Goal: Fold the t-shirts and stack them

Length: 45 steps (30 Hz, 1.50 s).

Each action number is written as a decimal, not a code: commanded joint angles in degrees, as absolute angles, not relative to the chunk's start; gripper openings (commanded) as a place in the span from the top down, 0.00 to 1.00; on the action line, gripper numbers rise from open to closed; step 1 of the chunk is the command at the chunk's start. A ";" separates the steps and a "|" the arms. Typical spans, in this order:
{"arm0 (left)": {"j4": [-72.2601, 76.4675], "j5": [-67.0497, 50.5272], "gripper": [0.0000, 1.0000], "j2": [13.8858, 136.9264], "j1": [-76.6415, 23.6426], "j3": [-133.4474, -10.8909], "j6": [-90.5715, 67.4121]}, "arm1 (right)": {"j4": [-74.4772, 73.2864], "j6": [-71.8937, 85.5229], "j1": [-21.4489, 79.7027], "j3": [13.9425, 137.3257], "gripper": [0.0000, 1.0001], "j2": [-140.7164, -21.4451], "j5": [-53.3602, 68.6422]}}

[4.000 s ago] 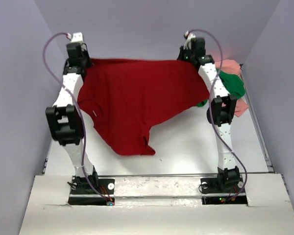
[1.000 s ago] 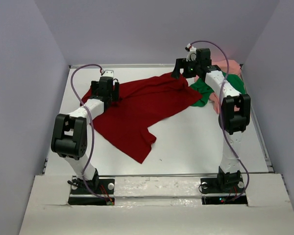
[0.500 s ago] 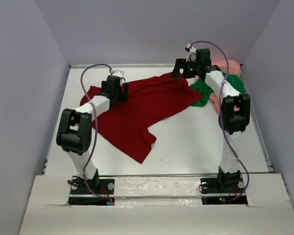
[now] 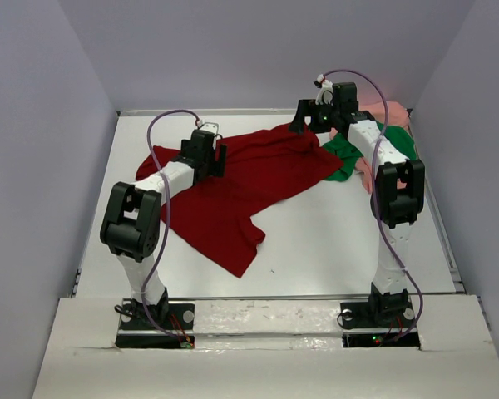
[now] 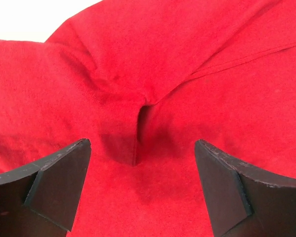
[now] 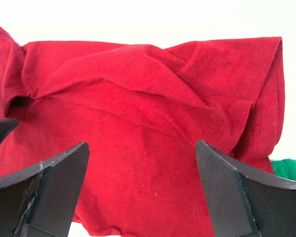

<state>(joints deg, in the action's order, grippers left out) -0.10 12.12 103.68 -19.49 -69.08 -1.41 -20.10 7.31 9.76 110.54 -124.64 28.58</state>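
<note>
dark red t-shirt [image 4: 241, 187] lies crumpled on the surface [image 4: 333, 241], long axis near-left to far-right; left claw [image 5: 142, 148], jaws apart, sits right over a ridge fold at its far-left part, right claw [image 6: 142, 145], also apart, over its far-right sleeve, just beside the green t-shirt [image 4: 343, 160].

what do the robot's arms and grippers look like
The left arm and right arm have white links with bulky black joints, and a thin purple-grey cable loops off each. The left gripper and right gripper carry matte black, wedge-shaped fingers with scuffed edges.
</note>
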 commanded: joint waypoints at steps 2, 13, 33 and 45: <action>-2.72 15.20 0.05 104.58 -19.34 -70.05 -2.02 | -18.02 6.68 9.49 111.27 0.06 -124.19 29.35; -3.78 21.35 0.12 108.01 -19.07 -70.31 -2.02 | -17.93 5.89 9.49 110.48 0.06 -123.40 29.18; 1.93 28.83 0.63 109.77 -18.72 -70.75 -0.26 | -16.70 5.10 9.49 108.19 0.07 -122.87 31.47; -1.13 30.32 1.00 106.09 -18.72 -68.64 3.16 | -16.61 4.48 9.49 107.84 0.07 -122.17 31.90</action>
